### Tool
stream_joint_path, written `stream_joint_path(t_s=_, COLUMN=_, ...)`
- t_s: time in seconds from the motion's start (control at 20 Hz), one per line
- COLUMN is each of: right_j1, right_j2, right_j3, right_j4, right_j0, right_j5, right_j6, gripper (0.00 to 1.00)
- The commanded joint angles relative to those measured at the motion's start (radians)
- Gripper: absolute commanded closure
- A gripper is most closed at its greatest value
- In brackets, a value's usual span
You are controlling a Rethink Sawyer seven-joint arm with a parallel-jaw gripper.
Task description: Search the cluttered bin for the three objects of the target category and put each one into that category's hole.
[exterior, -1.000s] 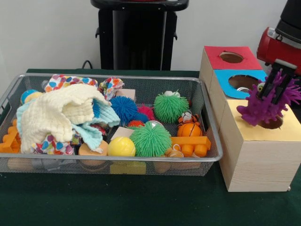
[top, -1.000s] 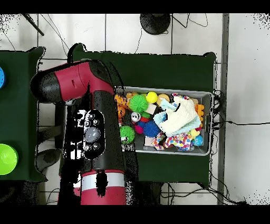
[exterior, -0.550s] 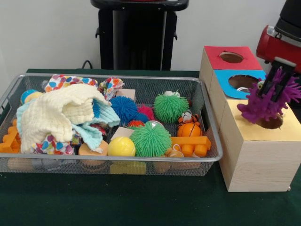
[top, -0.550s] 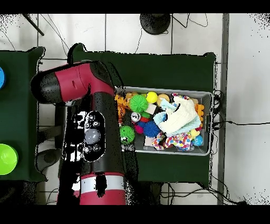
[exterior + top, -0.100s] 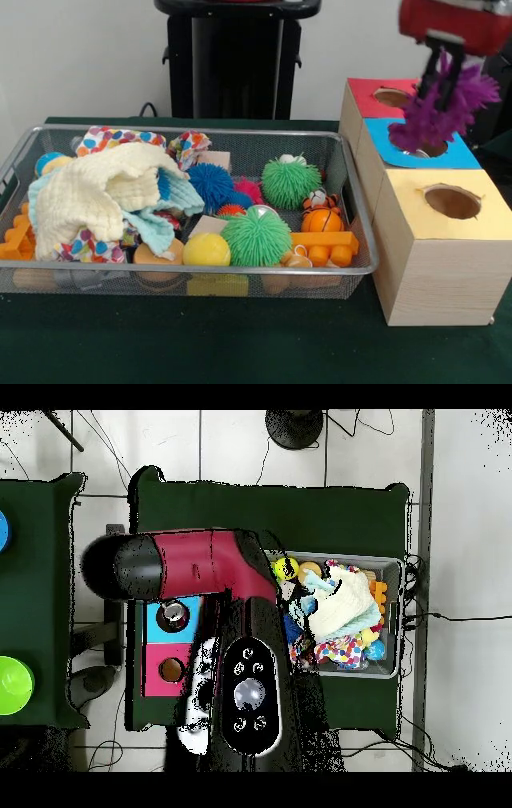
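Clamping purple spiky ball [image 5: 442, 108], gripper [image 5: 442, 80] hangs in front of blue hole [image 5: 426, 147]; overhead arm [image 5: 225, 624] hides gripper and ball.

Front view: low, close, facing across table. Overhead view: high, straight down. Both show wire bin [image 5: 200, 210] [image 5: 392, 616].

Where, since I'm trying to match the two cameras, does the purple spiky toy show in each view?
Front view: the purple spiky toy hangs at upper right, held in the tool, in front of the blue-topped box.
Overhead view: not visible; the arm covers where it would be.
Shared landmark: the blue-topped box, left of the arm in the overhead view.
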Motion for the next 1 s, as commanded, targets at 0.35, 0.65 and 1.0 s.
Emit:
stream_joint_path(t_s=0.35, right_j1=-0.172, right_j2=0.423, right_j3=0.548, right_j4=-0.144, right_j0=-0.500, right_j5=-0.380, right_j6=-0.587, gripper=1.00)
stream_joint_path(t_s=0.65, right_j1=-0.173, right_j2=0.354, right_j3=0.522, right_j4=-0.256, right_j0=-0.426, right_j5=-0.377, right_j6=-0.489, gripper=1.00)
stream_joint_path(t_s=1.0, right_j1=-0.174, right_j2=0.268, right_j3=0.462, right_j4=-0.329, right_j0=-0.334, right_j5=-0.321, right_j6=-0.395, gripper=0.00)
